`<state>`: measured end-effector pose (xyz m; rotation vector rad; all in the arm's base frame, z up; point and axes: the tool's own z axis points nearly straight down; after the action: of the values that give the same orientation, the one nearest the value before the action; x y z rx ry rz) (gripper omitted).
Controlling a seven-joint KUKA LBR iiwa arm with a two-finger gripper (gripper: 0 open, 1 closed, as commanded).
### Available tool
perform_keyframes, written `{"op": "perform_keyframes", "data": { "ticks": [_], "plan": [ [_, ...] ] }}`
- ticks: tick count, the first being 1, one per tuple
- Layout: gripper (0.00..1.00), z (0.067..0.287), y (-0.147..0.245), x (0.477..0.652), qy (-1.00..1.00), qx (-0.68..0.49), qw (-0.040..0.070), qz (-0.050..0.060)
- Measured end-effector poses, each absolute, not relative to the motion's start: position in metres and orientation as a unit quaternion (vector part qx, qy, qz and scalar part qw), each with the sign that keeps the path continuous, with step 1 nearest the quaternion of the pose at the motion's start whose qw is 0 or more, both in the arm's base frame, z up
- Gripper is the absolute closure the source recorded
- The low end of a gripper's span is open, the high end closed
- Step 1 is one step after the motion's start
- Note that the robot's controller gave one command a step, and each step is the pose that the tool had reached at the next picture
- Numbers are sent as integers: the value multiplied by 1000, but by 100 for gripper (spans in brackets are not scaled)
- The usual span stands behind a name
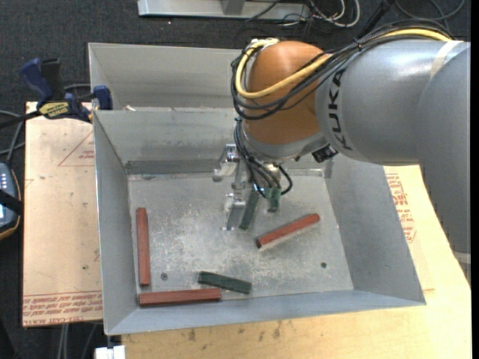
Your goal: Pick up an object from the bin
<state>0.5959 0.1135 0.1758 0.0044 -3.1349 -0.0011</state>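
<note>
Camera view: red bar [288,230] (beside hand [241,220])

The thick, rounded silver-grey metal arm [404,88] bears black "KUKA" lettering [334,122] along its side. A glossy orange dome-shaped cover [281,96] caps its wrist, with yellow and black cables [258,58] looped over it. Beneath is a slim grey metal claw [241,219] among thin dark wires [262,178].
</note>
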Motion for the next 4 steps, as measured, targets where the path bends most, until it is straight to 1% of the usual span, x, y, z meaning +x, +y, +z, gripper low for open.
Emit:
{"op": "perform_keyframes", "data": {
  "ticks": [1,2,3,4],
  "plan": [
    [0,181,113,598,-1000,0,-1,-1],
    [0,168,97,599,-998,63,-3,-2],
    [100,79,8,572,-993,118,-9,-1],
    [100,79,8,572,-993,118,-9,-1]
  ]
}}
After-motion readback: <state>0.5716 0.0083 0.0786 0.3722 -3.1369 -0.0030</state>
